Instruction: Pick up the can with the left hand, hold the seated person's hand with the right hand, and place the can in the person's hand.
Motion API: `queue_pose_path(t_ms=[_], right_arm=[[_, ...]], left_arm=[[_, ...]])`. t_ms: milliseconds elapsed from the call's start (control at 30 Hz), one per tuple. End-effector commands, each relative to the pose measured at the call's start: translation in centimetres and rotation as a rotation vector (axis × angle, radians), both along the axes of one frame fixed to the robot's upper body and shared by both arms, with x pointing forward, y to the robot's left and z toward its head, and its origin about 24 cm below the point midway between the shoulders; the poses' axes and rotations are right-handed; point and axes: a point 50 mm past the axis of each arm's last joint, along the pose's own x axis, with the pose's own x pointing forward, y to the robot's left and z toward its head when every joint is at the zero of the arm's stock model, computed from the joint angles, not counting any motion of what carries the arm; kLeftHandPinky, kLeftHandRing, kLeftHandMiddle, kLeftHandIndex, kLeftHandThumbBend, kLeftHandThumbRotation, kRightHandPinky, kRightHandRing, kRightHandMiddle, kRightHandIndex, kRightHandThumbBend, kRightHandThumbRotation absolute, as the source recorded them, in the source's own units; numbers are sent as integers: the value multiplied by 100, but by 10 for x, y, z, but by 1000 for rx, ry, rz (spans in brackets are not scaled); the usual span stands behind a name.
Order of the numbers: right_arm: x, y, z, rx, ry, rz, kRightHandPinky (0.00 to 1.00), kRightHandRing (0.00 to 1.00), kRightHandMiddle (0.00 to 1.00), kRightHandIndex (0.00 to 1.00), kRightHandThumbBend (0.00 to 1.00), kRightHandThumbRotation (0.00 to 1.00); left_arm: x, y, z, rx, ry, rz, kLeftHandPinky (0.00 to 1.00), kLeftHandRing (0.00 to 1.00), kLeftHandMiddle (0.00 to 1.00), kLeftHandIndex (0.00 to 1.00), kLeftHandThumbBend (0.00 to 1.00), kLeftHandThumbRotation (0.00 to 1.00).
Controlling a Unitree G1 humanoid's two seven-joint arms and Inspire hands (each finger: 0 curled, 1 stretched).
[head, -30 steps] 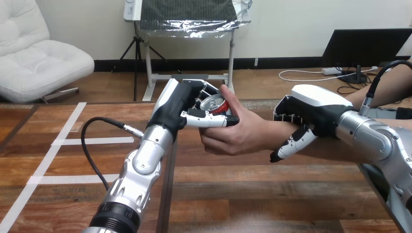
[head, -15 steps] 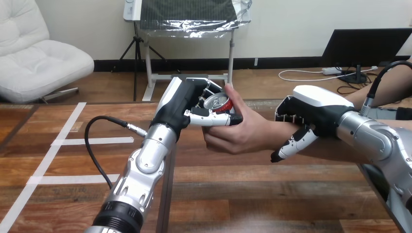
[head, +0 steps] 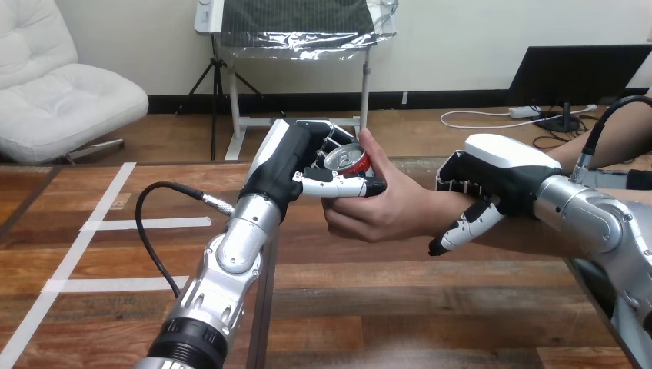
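A red can with a silver top [head: 346,159] is held above the middle of the table. My left hand [head: 296,165] is shut on it, thumb across its front. The person's hand [head: 377,204] reaches in from the right and cups the can from the right and below, its thumb up beside the can's top. My right hand [head: 488,181] rests over the person's wrist with its fingers curled round the far side and its thumb hanging down in front.
The wooden table [head: 346,307] has white tape lines [head: 92,223] on its left part. A black cable [head: 154,231] loops from my left forearm.
My left hand and the can have shifted slightly right and up, deeper into the person's hand. The right hand has stayed on the wrist.
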Motion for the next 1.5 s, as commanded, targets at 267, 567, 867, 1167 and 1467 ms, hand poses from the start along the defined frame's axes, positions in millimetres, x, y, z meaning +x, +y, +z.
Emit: queue_pose_path(t_ms=[267,567,867,1167,1467], right_arm=[[-7,9,-6,57,43,45,39,44,50,52,83,31],[-13,8,-3,39,36,73,53,64,67,69,92,55],[-20,6,-2,64,32,72,60,75,76,79,99,73],[-27,4,-1,125,28,70,63,79,81,86,100,82],[-34,2,-1,229,26,57,66,82,85,91,100,85]], left_arm=[[4,-21,29,-47,-22,-128,45,55,57,56,75,27],[0,-14,26,-50,3,-138,67,77,78,75,82,67],[-6,-4,25,-42,-9,-128,80,88,89,86,82,84],[-13,6,23,-71,-31,-97,90,92,91,88,85,90],[-25,18,18,-124,-23,-57,93,91,89,87,88,88]])
